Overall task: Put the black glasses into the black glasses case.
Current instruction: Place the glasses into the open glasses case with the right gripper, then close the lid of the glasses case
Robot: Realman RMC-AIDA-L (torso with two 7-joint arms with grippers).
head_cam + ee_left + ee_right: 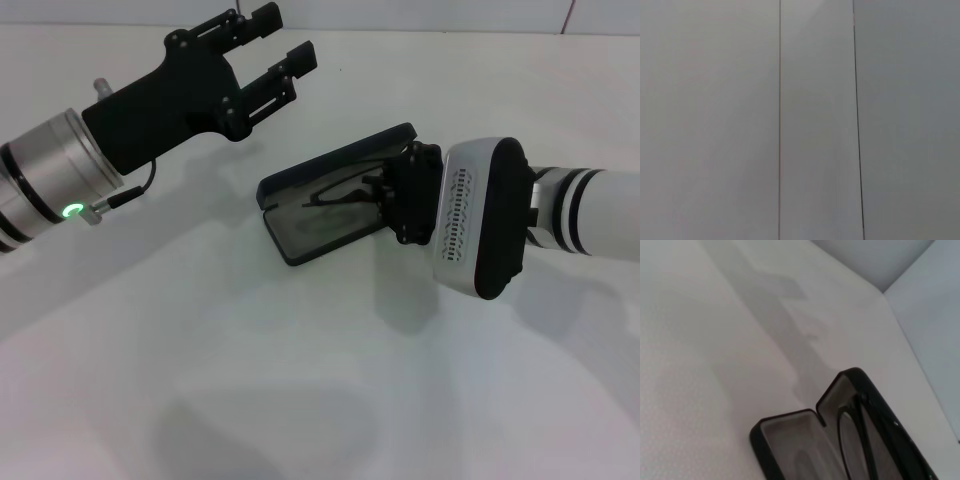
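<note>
The black glasses case (312, 236) lies open on the white table, grey lining up, one half raised behind the other. The black glasses (336, 196) sit inside it, along the raised half, and reach to my right gripper (392, 196), which is at the case's right end, right over the opening. In the right wrist view the case (790, 440) shows from close up, with the glasses (858, 432) resting against the upright half. My left gripper (277, 46) is open and empty, held in the air to the far left of the case.
The white table (300, 380) spreads around the case. The left wrist view shows only pale wall panels (815, 120). A wall meets the table's far edge (880, 290).
</note>
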